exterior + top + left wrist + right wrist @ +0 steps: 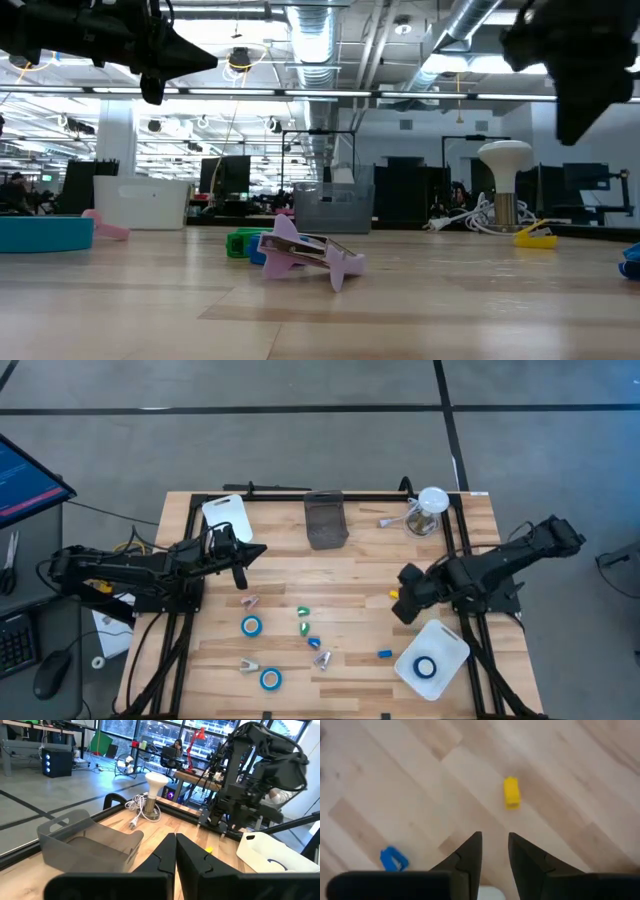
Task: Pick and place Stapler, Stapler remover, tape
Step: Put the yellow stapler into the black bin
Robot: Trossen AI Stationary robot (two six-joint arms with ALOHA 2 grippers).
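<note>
High view is showing one blue tape roll (426, 668) already sitting in the white tray (450, 643), two more (251, 626) (270, 679) lying out on the desk (360, 575). Right claw (404, 607) is hovering beside the tray, fingers partly apart and empty (left claw (243, 565) is waiting shut). Next it's probably needing to reach down for the yellow piece.

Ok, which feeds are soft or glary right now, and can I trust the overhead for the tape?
High view: evenly lit, blue tape rolls crisp. Low view: ceiling lights glare, arms silhouetted, pink stapler remover sharp. Right wrist view: soft all over, yellow piece blurred. Left wrist view: own fingers blurred, room clear.
</note>
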